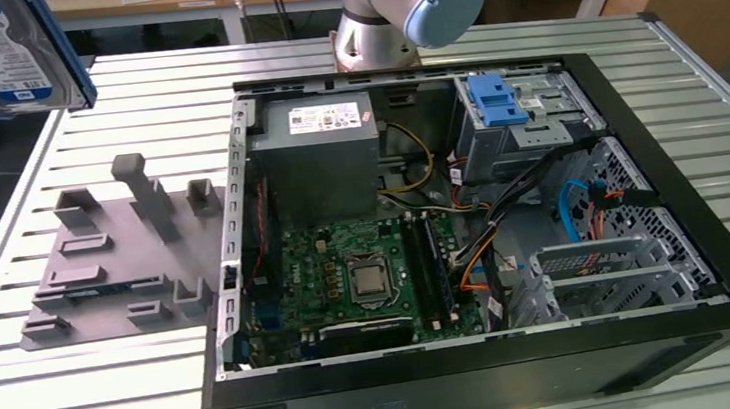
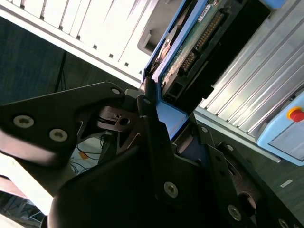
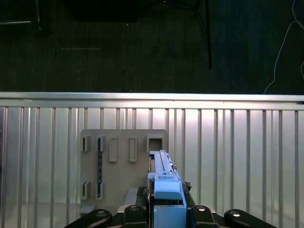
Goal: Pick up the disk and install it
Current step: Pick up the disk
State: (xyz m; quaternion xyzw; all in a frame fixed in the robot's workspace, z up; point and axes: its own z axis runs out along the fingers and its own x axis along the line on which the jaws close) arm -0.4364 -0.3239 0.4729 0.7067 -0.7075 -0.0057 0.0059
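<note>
Exterior view, starting at the exterior view's left: the disk (image 1: 0,54) high above the far left corner of the table (image 1: 89,392), label face to the camera, blue carrier frame along one edge, touching no surface. Lower and further right, a grey slotted fixture plate (image 1: 104,280) flat on the table near its left edge, one pair of slots holding a thin memory stick. Right again, the open computer case (image 1: 490,383) lying on its side. Inside, first the grey power supply (image 1: 321,163) and green motherboard (image 1: 344,267), then the upright blue latch piece (image 1: 497,109) on the metal drive cage (image 1: 538,118) toward the case's far right corner. Behind the case, at the table's far edge, the arm (image 1: 406,5).

Judged from this: pick-up done, with the disk off the table and carried in the air. Installing not yet done, the disk well apart from the case and its cage.

From the exterior view, the disk's place relative to case and plate. From the second wrist view, the grip itself: gripper (image 2: 168,111) clamped on the disk, a dark finger on either side of the blue frame, connector end pointing away. Also there, a pale blue box with a red button (image 2: 295,114) at the table's edge. From the first wrist view, the disk edge-on in line with the fixture plate, table slats and dark floor beyond.
</note>
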